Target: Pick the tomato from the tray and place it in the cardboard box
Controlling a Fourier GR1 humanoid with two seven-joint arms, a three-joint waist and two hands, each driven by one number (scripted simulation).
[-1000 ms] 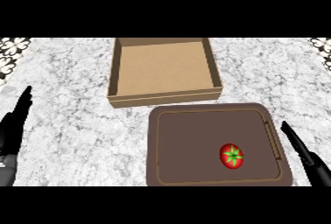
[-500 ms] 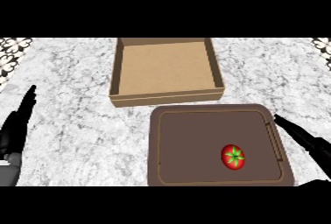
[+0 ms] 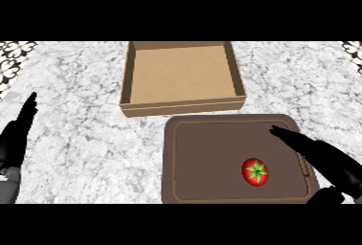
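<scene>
Tomato [image 3: 255,172] sits rt of tray [image 3: 185,162] centre; we'd bring our straight-fingered, empty right hand [image 3: 318,155] down over it w/ fingers astride.

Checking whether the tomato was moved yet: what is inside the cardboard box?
Nothing shows inside the cardboard box: only its bare brown floor. The tomato lies on the tray. The near wall hides a thin strip of floor.
</scene>
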